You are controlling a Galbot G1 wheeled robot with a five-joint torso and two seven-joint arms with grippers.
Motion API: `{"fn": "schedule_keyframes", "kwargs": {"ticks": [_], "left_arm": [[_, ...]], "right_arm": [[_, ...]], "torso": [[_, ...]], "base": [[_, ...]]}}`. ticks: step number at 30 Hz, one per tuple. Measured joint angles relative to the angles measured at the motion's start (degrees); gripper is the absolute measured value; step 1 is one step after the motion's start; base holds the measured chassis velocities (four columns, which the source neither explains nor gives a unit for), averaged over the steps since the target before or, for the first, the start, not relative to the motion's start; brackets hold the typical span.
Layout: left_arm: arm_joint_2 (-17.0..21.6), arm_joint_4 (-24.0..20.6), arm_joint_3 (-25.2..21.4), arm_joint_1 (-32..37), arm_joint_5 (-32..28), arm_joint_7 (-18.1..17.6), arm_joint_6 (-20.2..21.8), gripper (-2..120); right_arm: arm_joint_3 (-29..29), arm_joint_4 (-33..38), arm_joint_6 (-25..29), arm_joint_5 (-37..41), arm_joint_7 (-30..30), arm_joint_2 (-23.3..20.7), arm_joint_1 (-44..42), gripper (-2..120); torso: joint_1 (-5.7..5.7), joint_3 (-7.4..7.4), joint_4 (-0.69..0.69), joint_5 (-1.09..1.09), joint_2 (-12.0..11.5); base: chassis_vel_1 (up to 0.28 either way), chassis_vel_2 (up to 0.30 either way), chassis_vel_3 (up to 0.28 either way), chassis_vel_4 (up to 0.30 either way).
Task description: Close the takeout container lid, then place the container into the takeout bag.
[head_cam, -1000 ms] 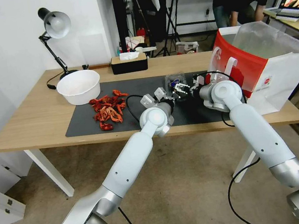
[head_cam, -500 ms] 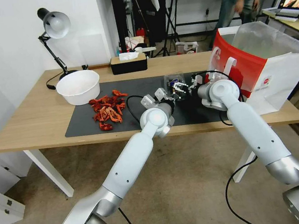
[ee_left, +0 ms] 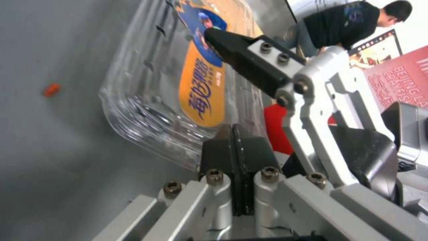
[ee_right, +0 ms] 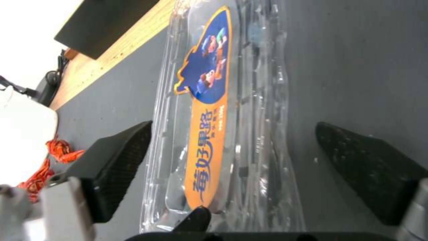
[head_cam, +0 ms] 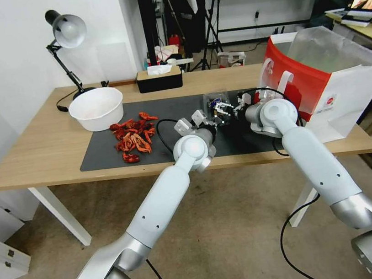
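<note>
The clear ribbed plastic takeout container (ee_right: 223,140) (an orange-and-blue label on its lid (ee_left: 203,90)) is lying closed on the dark mat (head_cam: 104,146), near the red-and-white paper bag (head_cam: 325,78). The right gripper (ee_right: 236,157) is straddling it with textured black pads spread wide. The left gripper (ee_left: 234,147) is sitting at its rounded corner, fingers pressed together on nothing.

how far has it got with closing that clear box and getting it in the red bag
Done, it seems: the lid lies flat over the takeout container, which looks closed. In hand: both grippers are at the box on the dark mat. The left gripper is shut at its edge; the right gripper is open, a finger either side. Left: the box sits on the mat, not yet in the takeout bag.
</note>
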Motion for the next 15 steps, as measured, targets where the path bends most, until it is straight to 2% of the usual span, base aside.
{"fn": "schedule_keyframes", "kwargs": {"ticks": [6,9,10,11,14,15], "left_arm": [[-0.11,0.0,0.03,0.01,0.09,0.02,-0.03,0],[-0.04,0.02,0.04,-0.04,0.11,0.04,-0.1,0],[-0.04,0.02,0.04,-0.04,0.11,0.04,-0.1,0],[-0.01,0.03,0.04,-0.06,0.12,0.04,-0.16,0],[0.02,0.04,0.06,-0.06,0.13,0.02,-0.17,0],[0.03,0.05,0.07,-0.04,0.13,-0.01,-0.15,0]], "right_arm": [[0.18,-0.08,-0.29,0.23,-0.27,-0.02,-0.24,77],[0.39,-0.07,-0.36,0.26,-0.39,-0.06,-0.61,61],[0.39,-0.07,-0.36,0.26,-0.39,-0.06,-0.61,61],[0.4,0.01,-0.36,0.26,-0.39,-0.06,-0.73,54],[0.4,0.06,-0.37,0.27,-0.38,-0.07,-0.83,48],[0.4,0.13,-0.4,0.29,-0.39,-0.07,-0.88,41]], "torso": [[0.0,0.0,0.01,0.01,0.0],[0.0,0.0,0.02,0.02,0.0],[0.0,0.0,0.02,0.02,0.0],[0.0,0.01,0.03,0.03,0.0],[0.01,0.01,0.05,0.04,-0.01],[0.01,0.02,0.06,0.05,-0.01]], "base": [[0.0,0.0,0.0,0.0],[0.0,0.0,0.0,0.0],[0.0,0.0,0.0,0.0],[0.0,0.0,0.0,0.0],[0.0,0.0,0.0,0.0],[0.0,0.0,0.0,0.0]]}}
